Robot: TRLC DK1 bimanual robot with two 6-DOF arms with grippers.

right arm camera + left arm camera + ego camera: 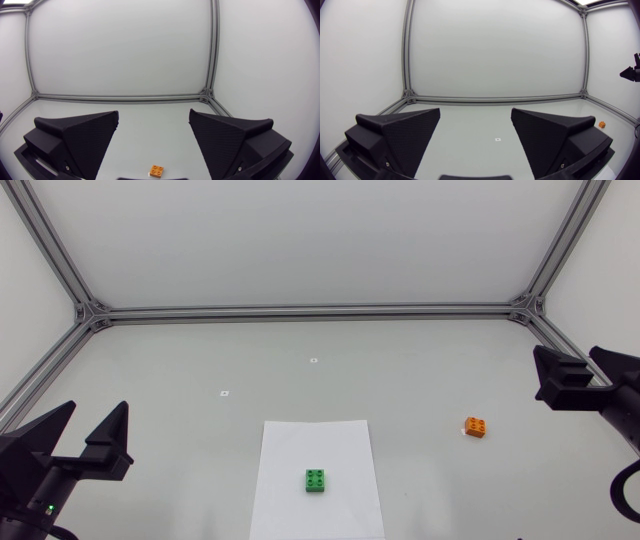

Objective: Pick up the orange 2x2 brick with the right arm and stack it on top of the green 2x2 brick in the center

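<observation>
Above the table, in the head view, a pale grey surface (420, 370) was bounded at the back and sides by silver frame rails (310, 311), with plain white walls behind them. A white sheet of paper (290, 445) lay near the front middle, and the green 2x2 brick (315, 480) sat on it, between the two claws. The left gripper (97, 412) hung at the near left with its fingers spread apart. The right gripper (567, 360) stood at the far right, likewise spread. The orange 2x2 brick (476, 426) rested on the bare surface, off the paper, near the right claw and towards the middle from it. Two small markers (313, 360) dotted the surface well ahead of both claws.

In the left wrist view, the claw's two wedge fingers (405, 132) stood wide apart. One small marker lay ahead between them, and the orange brick showed far off beside the inner finger, near the side rail.

In the right wrist view, the fingers (227, 135) gaped open, and the orange brick lay on the surface between them, well below the claw. Rails and white walls closed the corner ahead.
</observation>
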